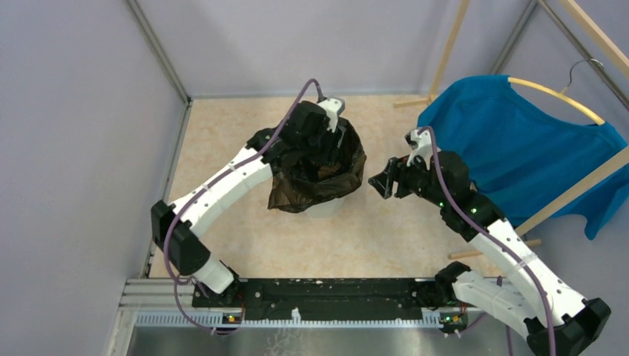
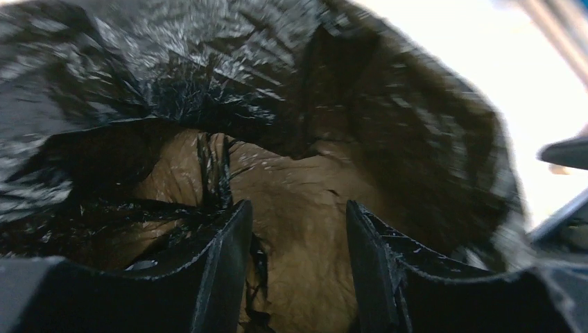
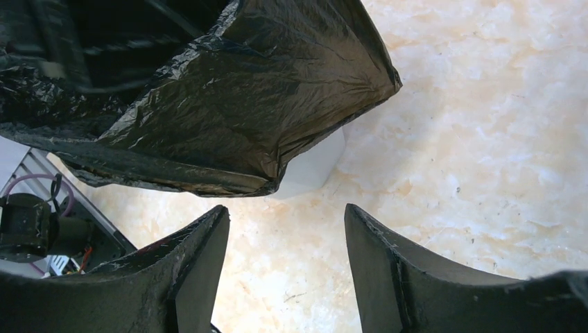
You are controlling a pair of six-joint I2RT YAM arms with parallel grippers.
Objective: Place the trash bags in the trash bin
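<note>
Trash bag point(image 1: 315, 178), glossy black, lines the white trash bin point(image 1: 326, 209) on the worktop point(image 1: 386, 237), its edge folded over the rim. Right gripper point(image 3: 286, 211) hovers just beside it, jaws apart and empty, the bag's flap ahead of them. Left gripper point(image 2: 298, 215) sits inside the bag's mouth, jaws apart, film beyond the tips. 1 blue T-shirt point(image 1: 512, 141) hangs far right.

Thin black plastic trash bag point(image 1: 315, 174), glossy and heavily wrinkled, see-through brown where stretched. Trash bin point(image 3: 312, 166) of smooth, milky white plastic. Table point(image 1: 371, 230) with a pale beige, marbled, matt surface. Soft blue cloth T-shirt point(image 1: 512, 141) beside a light wooden rail point(image 1: 449, 48). Right gripper point(image 3: 286, 270) with matt black plastic fingers point(image 3: 388, 277), finely scratched.
</note>
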